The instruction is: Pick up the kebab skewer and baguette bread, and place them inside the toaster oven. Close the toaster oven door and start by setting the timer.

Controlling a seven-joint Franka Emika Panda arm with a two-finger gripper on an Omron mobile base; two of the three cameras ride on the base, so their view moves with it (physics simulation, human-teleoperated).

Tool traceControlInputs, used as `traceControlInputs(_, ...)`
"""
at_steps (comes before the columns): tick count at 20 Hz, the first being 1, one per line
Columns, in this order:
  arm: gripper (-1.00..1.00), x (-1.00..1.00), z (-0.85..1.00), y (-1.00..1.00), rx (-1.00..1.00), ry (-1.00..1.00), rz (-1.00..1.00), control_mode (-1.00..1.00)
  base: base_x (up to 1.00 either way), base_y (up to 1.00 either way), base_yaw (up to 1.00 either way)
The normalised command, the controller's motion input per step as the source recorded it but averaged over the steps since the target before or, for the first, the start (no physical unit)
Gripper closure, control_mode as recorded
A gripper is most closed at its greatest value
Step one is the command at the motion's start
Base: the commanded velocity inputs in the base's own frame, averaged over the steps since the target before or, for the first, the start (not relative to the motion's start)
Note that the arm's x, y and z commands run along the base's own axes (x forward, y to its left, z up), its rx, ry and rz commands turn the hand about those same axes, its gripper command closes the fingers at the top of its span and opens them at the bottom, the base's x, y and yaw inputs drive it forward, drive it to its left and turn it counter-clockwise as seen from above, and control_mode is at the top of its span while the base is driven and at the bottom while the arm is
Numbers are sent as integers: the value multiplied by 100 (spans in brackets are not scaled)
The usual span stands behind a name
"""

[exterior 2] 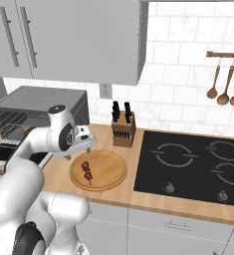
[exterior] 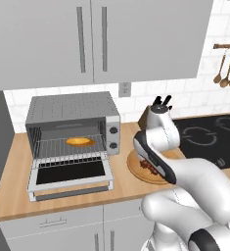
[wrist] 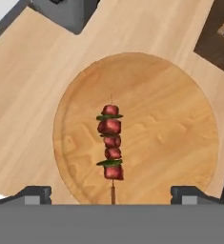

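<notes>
The kebab skewer (wrist: 111, 143) lies alone on the round wooden plate (wrist: 180, 124), lengthwise between your gripper (wrist: 111, 193) fingers, which stand wide apart and empty above it. Come straight down, centre on the meat chunks and close across the stick. The baguette bread (exterior: 80, 141) already sits on the rack of the toaster oven (exterior: 72, 110), whose door (exterior: 71, 174) hangs open.

Wooden counter (exterior: 18, 162) — toaster oven (exterior: 72, 120), round plate (wrist: 180, 124), knife block (exterior 2: 123, 130) on it
</notes>
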Motion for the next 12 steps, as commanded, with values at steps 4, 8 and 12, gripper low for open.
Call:
traceControlInputs(4,-100,0,-49,-16,15,16,-9,-100,0,0,0)
traceControlInputs(8,-100,2,-45,-6,9,29,-2,-100,0,0,0)
traceControlInputs(12,-100,19,-54,0,2,16,0,-100,0,0,0)
